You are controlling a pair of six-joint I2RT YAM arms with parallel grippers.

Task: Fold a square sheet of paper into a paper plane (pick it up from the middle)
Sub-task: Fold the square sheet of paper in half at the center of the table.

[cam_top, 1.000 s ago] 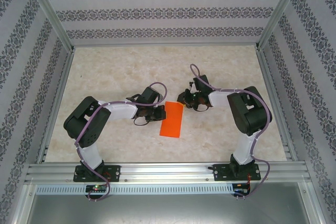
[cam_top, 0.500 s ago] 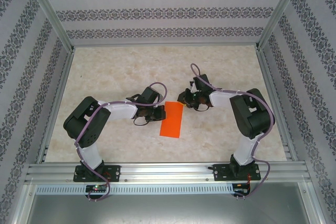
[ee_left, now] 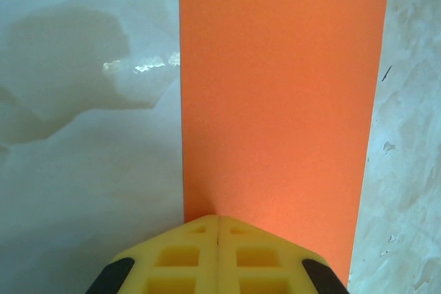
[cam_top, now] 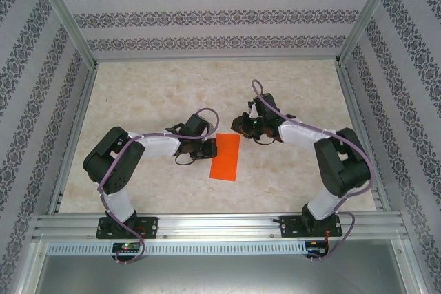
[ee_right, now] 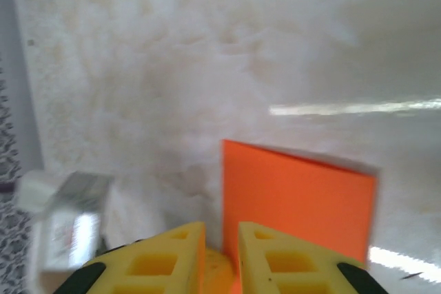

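Observation:
The square sheet of paper (cam_top: pixel 226 158) lies on the table folded into a narrow orange rectangle, midway between the arms. My left gripper (cam_top: pixel 211 148) is at its left edge. In the left wrist view the yellow fingers (ee_left: pixel 193 253) are shut tight, and the gripper (ee_left: pixel 218 217) rests its tips on the near edge of the paper (ee_left: pixel 275 101). My right gripper (cam_top: pixel 241 126) hovers just past the paper's far right corner. Its jaws (ee_right: pixel 222 228) stand a narrow gap apart with nothing clamped, and the paper (ee_right: pixel 296 197) lies beyond them, its left edge in line with the gap.
The marble-patterned tabletop (cam_top: pixel 151 94) is bounded by aluminium rails (cam_top: pixel 213 225) at the front and patterned walls on the other three sides. The right arm's elbow (cam_top: pixel 344 163) stands near the right rail.
The right arm's elbow has swung out to the right and its gripper has edged slightly away from the paper. The left arm and the paper have not moved.

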